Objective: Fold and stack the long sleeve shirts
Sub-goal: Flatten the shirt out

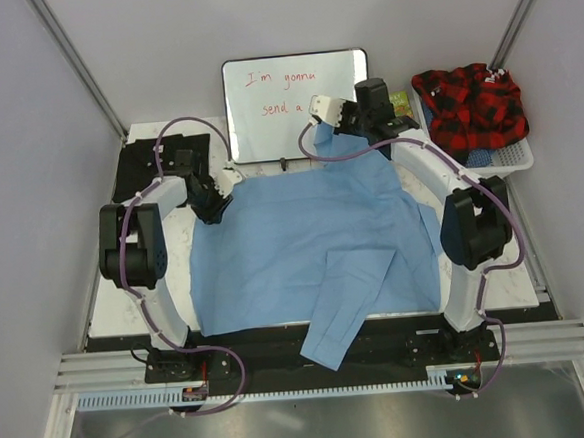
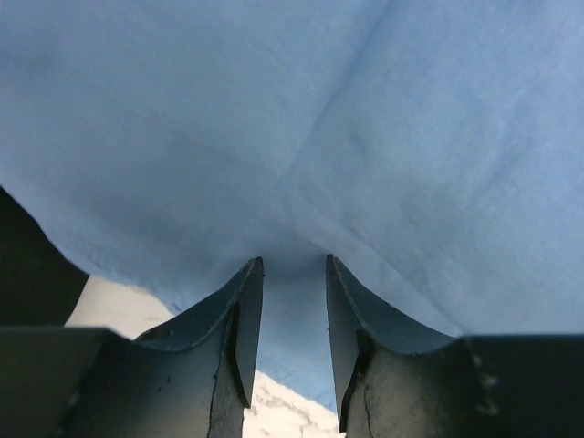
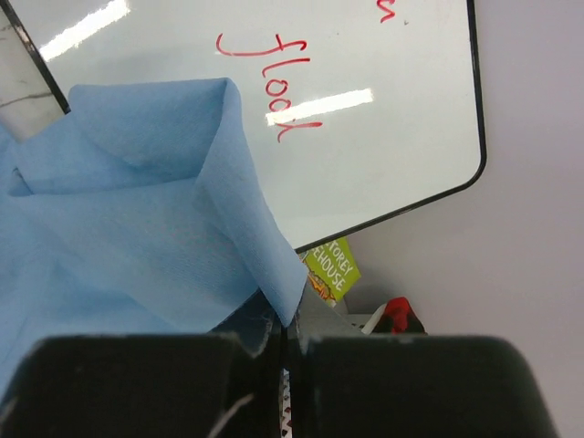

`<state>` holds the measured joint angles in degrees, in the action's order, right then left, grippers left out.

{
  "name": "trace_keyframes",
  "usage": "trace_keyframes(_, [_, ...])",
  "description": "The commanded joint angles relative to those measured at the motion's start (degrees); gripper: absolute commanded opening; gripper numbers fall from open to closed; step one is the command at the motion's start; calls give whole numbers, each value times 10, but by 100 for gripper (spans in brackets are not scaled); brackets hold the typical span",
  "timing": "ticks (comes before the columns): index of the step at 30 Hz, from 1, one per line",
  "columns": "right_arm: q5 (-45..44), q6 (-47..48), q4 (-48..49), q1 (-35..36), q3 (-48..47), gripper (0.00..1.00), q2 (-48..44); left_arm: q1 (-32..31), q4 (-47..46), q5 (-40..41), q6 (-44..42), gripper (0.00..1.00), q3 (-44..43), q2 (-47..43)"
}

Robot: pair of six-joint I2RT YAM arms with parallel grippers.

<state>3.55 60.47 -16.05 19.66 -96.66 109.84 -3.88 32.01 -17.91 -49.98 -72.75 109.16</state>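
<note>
The light blue shirt [image 1: 304,248] lies spread over most of the table, with one sleeve [image 1: 332,336] hanging over the near edge. My right gripper [image 1: 348,123] is shut on the shirt's far edge [image 3: 228,210] and holds it lifted in front of the whiteboard; the pinch shows in the right wrist view [image 3: 287,321]. My left gripper [image 1: 213,197] is low at the shirt's far left corner. Its jaws stand apart, with blue cloth [image 2: 292,137] between and beyond them [image 2: 294,266]. A black folded cloth [image 1: 160,166], apparently the black shirt, lies at the far left.
The whiteboard [image 1: 297,103] with red writing leans at the back. A white basket [image 1: 513,153] with a red and black plaid cloth [image 1: 469,101] stands at the back right. A green book [image 3: 330,265] is beside the whiteboard. White table [image 2: 274,411] shows under the shirt's edge.
</note>
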Motion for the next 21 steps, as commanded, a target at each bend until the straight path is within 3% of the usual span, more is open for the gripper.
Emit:
trace_keyframes(1, [-46, 7, 92, 19, -31, 3, 30, 9, 27, 49, -31, 39, 19, -3])
trace_keyframes(3, [-73, 3, 119, 19, -40, 21, 46, 18, 31, 60, -28, 38, 22, -4])
trace_keyframes(4, [-87, -1, 135, 20, -44, 36, 60, 20, 31, 62, -28, 38, 23, -3])
trace_keyframes(5, [-110, -14, 134, 20, -59, 64, 63, 22, 32, 63, -28, 38, 24, -5])
trace_keyframes(8, [-106, -59, 62, 13, -83, 77, 43, 28, 37, 60, -25, 38, 24, -10])
trace_keyframes(10, [-72, -92, -16, -15, -77, 79, -3, 29, 38, 53, -23, 38, 24, -12])
trace_keyframes(16, [186, -213, -168, -136, -28, 80, -102, 28, 44, 37, -11, 38, 13, -9])
trace_keyframes(21, [223, -275, -228, -171, -26, 54, -42, 29, 44, 34, -8, 38, 18, -9])
